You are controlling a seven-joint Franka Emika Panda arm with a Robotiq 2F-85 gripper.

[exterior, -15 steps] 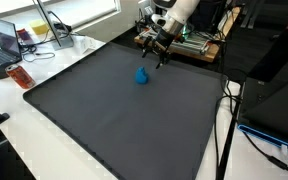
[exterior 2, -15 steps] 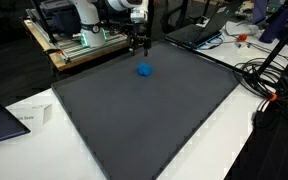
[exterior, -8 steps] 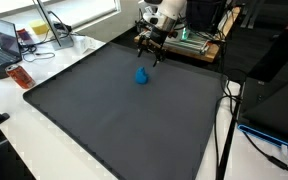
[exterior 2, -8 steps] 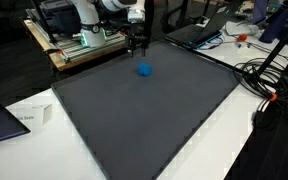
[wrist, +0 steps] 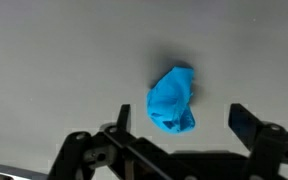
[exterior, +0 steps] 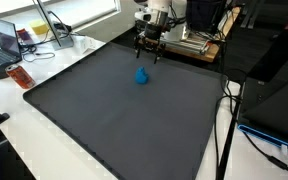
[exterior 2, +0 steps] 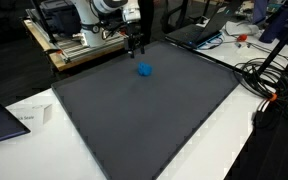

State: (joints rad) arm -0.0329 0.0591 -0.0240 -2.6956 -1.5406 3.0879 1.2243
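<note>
Blue crumpled lump (exterior: 141,76), looks like soft cloth or plastic, material not certain. It lies alone on the dark grey mat (exterior: 114,120), in the far part of the mat near its back edge, in both exterior views (exterior 2: 144,70). It is loose and not inside anything. In the wrist view the lump (wrist: 172,100) is near frame centre on plain grey surface, with a shadow at its edge.

Gripper (exterior: 150,58) hangs above the mat's back edge, just beyond the lump and clear of it, no contact. Fingers (wrist: 242,118) are spread wide with nothing between them. In the wrist view the lump shows in the gap between the two fingers, but they stay apart from it. Same pose in an exterior view (exterior 2: 135,48), pointing down.

The mat covers most of a white table (exterior: 44,130).

Containers: a wooden-edged tray (exterior 2: 84,45) sits behind the mat's back edge with metal hardware on it, and the arm rises from there. A small red-orange drink can (exterior: 21,77) lies on the table just off a mat corner, contents not readable.

Other stuff: open laptop (exterior: 9,40) on the table beyond the can, well apart from the lump. Second laptop (exterior 2: 199,30) past the opposite mat edge. Cable bundle (exterior 2: 264,80) on the table beside the mat. Small white box (exterior 2: 29,118) near the mat's far left corner.
</note>
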